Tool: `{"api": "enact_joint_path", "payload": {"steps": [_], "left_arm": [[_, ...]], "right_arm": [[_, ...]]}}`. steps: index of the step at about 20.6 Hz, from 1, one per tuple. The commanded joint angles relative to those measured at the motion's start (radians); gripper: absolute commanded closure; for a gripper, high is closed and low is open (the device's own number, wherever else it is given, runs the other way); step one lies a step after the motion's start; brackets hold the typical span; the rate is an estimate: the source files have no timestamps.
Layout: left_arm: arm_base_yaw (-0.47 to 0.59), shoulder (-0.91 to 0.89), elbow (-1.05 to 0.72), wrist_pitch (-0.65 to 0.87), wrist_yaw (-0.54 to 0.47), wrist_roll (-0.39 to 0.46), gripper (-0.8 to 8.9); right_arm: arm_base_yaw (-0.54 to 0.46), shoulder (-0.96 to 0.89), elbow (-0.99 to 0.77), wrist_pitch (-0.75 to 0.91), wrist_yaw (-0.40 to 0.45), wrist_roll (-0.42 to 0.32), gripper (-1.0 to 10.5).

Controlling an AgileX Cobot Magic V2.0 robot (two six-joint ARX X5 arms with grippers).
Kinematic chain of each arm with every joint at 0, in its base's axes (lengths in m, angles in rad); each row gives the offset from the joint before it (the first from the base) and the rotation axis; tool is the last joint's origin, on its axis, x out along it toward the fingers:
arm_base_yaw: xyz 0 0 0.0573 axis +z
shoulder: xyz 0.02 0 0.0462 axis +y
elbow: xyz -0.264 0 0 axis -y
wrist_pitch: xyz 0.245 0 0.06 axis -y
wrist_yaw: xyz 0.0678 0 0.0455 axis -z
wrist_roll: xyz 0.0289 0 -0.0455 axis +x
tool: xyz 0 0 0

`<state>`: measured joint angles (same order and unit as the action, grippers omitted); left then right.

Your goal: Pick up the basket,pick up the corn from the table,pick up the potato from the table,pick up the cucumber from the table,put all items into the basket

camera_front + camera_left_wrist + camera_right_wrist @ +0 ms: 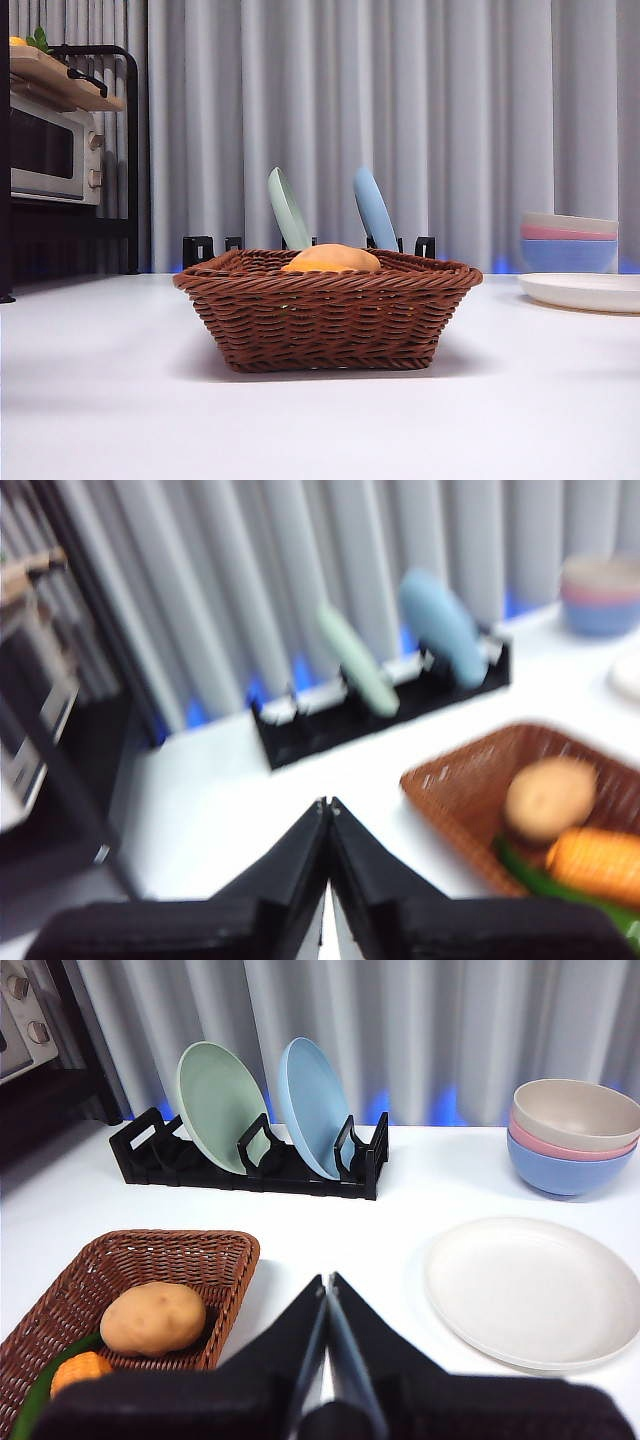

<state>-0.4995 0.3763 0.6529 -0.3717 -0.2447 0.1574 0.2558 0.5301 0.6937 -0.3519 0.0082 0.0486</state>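
Wicker basket [140,1260] with potato [153,1318], corn [80,1369], cucumber [545,882].

The front view looks level across the table, close to the basket [327,310]. Both wrist views look down past that basket [480,780] [150,1260] toward the rack [250,1165] behind it.

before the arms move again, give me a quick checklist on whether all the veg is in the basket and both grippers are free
1. Potato inside the basket: ok, it lies on the basket floor.
2. Corn inside the basket: ok, it lies beside the potato.
3. Cucumber inside the basket: ok, a dark green strip shows beside the corn, though most of it is hidden.
4. Left gripper free: ok, jaws shut on nothing, above the table beside the basket.
5. Right gripper free: ok, jaws shut on nothing, off the basket's side.
6. Basket flat on the table: ok in the front view.
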Motion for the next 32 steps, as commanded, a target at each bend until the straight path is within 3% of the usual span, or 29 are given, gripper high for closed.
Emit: {"api": "enact_joint_path", "payload": {"steps": [1,6,10,19,32], "left_arm": [[0.139,-0.024,-0.092,0.077,0.214,0.027,8.16],[0.371,-0.148,-0.435,0.339,0.36,0.026,8.16],[0.448,-0.25,-0.593,0.34,0.356,0.026,8.16],[0.477,-0.369,-0.628,0.158,0.356,0.023,8.16],[0.476,-0.37,-0.628,0.134,0.354,0.023,8.16]], "right_arm": [[0.002,0.0,0.0,0.003,0.001,0.01,9.5],[0.002,0.0,0.0,0.003,0.001,0.01,9.5],[0.002,0.0,0.0,0.003,-0.001,0.01,9.5],[0.002,0.0,0.0,0.003,-0.001,0.01,9.5],[0.002,0.0,0.0,0.003,-0.001,0.01,9.5]]}}
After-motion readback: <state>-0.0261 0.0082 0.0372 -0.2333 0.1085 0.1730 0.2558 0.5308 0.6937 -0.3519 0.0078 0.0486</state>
